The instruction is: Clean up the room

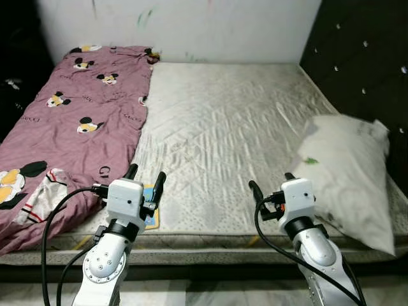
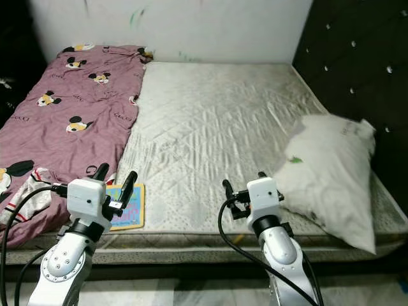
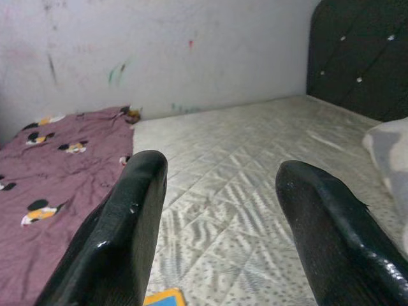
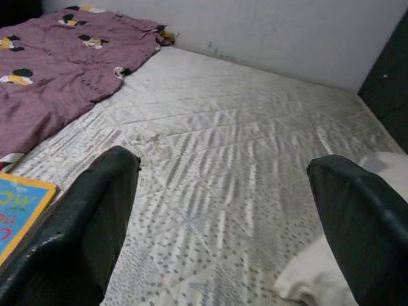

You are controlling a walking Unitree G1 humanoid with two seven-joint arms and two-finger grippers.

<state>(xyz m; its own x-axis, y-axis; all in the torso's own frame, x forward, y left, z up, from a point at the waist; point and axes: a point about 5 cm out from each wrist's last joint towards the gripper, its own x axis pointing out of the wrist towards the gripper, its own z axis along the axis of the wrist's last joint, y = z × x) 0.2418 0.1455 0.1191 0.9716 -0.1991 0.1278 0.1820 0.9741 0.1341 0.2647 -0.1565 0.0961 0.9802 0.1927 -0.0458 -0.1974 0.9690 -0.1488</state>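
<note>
A bare grey-white mattress [image 1: 223,127] lies before me. A purple cartoon-mouse blanket [image 1: 70,121] covers its left part. A white pillow [image 1: 347,178] rests at the right edge. A small blue and yellow book [image 2: 127,207] lies near the front edge, just beyond my left gripper [image 1: 145,178], which is open and holds nothing. My right gripper [image 1: 271,183] is also open and hangs above the front edge, left of the pillow. The book's corner [image 4: 19,207] and the pillow's edge [image 4: 325,274] appear in the right wrist view, and the mattress [image 3: 242,166] between the left fingers [image 3: 127,236].
A dark tufted headboard [image 1: 363,57] runs along the right side. A white wall [image 1: 191,25] with paint marks closes the far end. A striped cloth [image 1: 41,194] lies on the blanket near the front left. Pale floor [image 1: 210,293] lies beneath the bed's front edge.
</note>
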